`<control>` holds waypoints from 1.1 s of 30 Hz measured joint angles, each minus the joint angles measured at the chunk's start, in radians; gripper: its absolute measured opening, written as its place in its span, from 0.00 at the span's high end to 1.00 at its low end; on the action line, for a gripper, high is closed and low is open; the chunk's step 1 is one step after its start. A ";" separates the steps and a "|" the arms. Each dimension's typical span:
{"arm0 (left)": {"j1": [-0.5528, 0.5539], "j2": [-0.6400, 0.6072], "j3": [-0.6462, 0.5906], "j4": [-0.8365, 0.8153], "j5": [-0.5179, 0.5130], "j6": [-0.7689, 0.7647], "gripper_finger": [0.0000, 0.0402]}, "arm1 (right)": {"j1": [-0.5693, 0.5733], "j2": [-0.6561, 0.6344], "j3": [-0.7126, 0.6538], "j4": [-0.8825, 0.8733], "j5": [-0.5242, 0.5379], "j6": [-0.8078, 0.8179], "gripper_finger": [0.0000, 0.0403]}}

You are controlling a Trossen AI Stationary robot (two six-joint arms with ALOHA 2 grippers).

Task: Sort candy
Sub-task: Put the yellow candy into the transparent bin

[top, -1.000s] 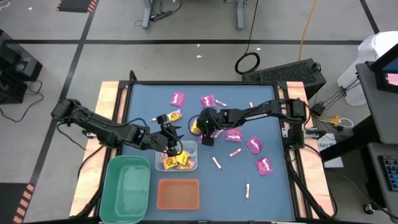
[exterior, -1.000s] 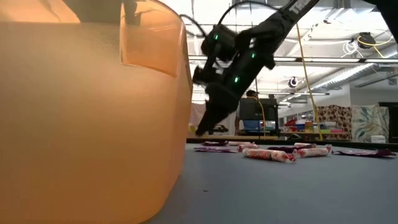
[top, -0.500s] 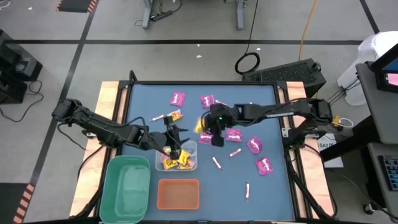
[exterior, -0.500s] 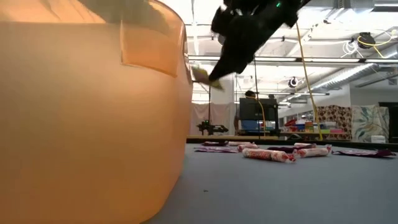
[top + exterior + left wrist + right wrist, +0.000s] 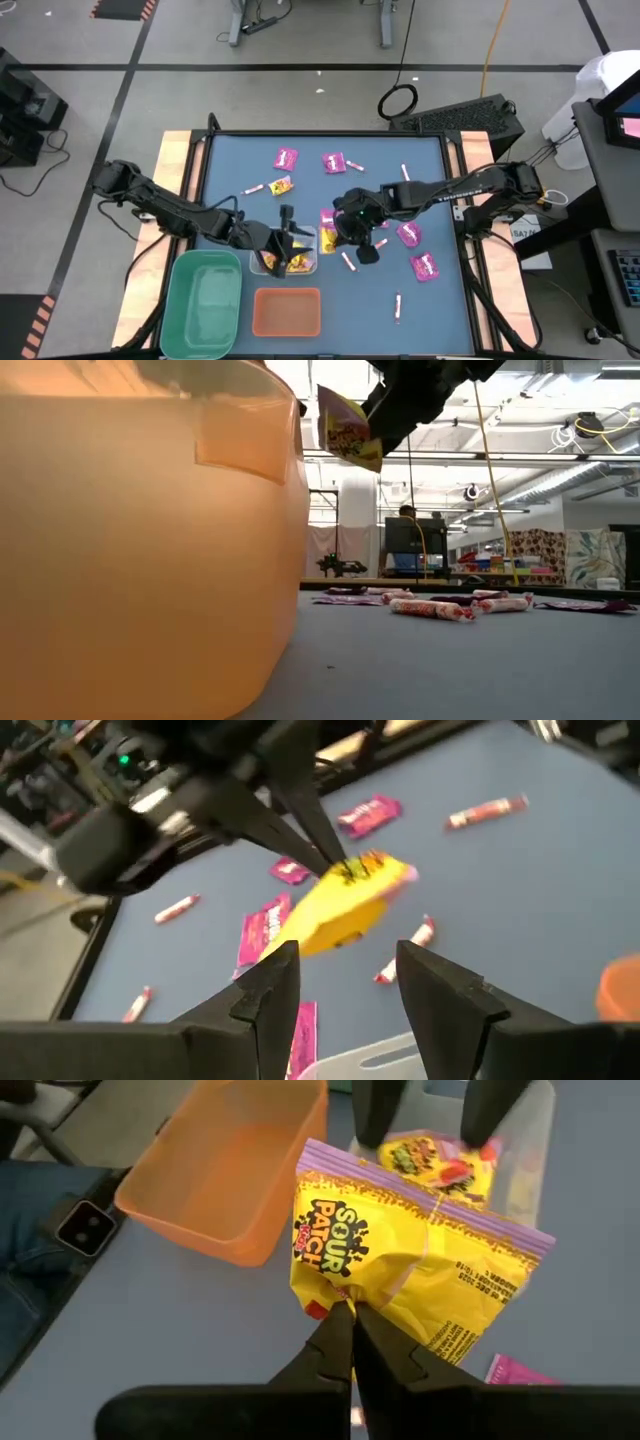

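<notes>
My right gripper [image 5: 346, 1330] is shut on a yellow square candy packet [image 5: 400, 1270] and holds it in the air beside the clear bin [image 5: 300, 240]. In the low view the packet [image 5: 350, 428] shows high above the table. My left gripper [image 5: 348, 958] stands open above the clear bin, its fingers pointing at the held packet without touching it. Several yellow packets [image 5: 440, 1158] lie in the clear bin. Magenta packets [image 5: 286, 158], another yellow packet [image 5: 281, 185] and pink-and-white sticks [image 5: 430, 607] lie flat on the blue table. My right gripper pinches the yellow packet at one edge [image 5: 345, 1298] between its two fingertips, where the wrapper is creased. The fingers slant downward toward the table's left. The packet stands out beyond the fingertips, tilted and lifted clear of the table.
The orange bin [image 5: 287, 311] stands at the near edge, with the green bin [image 5: 203, 303] to its left. In the low view the orange bin [image 5: 150, 540] fills the left half. More magenta packets [image 5: 424, 266] and sticks [image 5: 397, 305] lie to the right.
My right gripper has lifted the yellow packet off the table and carried it up and toward the near edge, up to the clear bin. My left gripper has rolled and shifted a little toward the right above the clear bin, staying open.
</notes>
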 joint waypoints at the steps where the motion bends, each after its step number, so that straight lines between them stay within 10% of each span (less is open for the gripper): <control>1: -0.002 0.016 0.000 0.008 0.000 0.030 0.57 | 0.006 0.000 0.000 0.005 -0.001 0.000 1.00; 12: -0.035 0.107 0.000 0.203 -0.135 0.210 0.57 | 0.060 0.000 0.000 0.020 -0.003 0.007 1.00; 33: -0.063 0.107 0.000 0.244 -0.020 0.278 0.63 | 0.076 0.000 0.000 0.050 0.001 0.007 1.00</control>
